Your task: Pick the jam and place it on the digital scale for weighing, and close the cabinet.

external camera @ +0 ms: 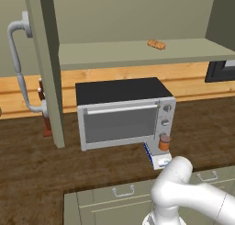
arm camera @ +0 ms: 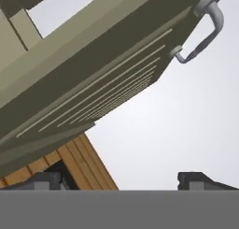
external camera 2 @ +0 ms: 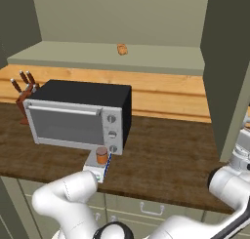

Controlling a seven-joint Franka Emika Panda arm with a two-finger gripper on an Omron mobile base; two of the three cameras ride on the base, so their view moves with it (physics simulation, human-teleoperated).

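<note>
Olive cabinet [external camera: 50,68] open, pastry [external camera: 156,44] on its shelf; jam [external camera: 164,142] on digital scale [external camera: 158,159]; claw [arm camera: 121,179] wide, empty.

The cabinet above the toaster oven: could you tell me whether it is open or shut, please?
Open. The cabinet doors swing outward at both sides, baring its shelf and the pastry on it.

A kitchen: toaster oven [external camera: 125,113] on wooden counter [external camera: 27,164] (cabinets above).

open cabinet door [external camera 2: 225,72] juts out, toaster oven [external camera: 125,113] crowds counter
</note>
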